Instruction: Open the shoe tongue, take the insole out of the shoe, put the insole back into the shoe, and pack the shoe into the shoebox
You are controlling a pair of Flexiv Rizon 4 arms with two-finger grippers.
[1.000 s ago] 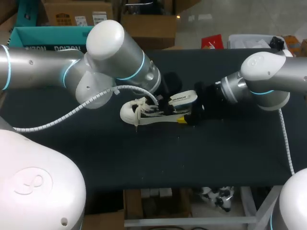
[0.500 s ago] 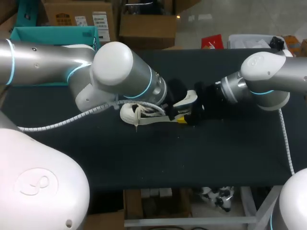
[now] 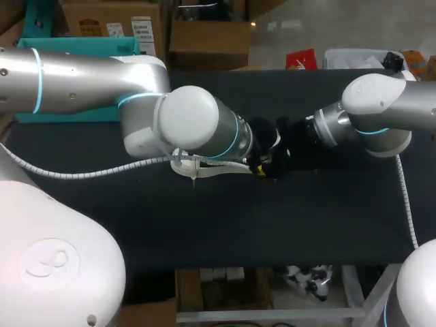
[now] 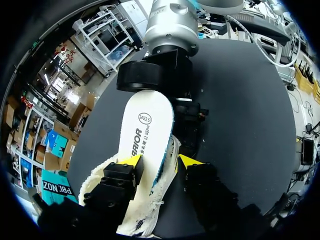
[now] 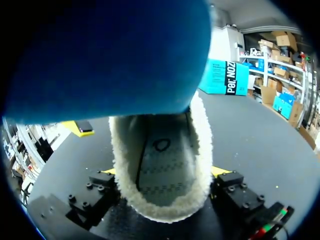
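Right jaws grip the shoe (image 5: 161, 202) — left jaws part open near the insole.

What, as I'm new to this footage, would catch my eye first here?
The white insole stands out most, close to the part-open left pincer and sticking out of the fleece-lined shoe. The right pincer grips that shoe at its heel, mid-table, with the insole's blue underside looming above.
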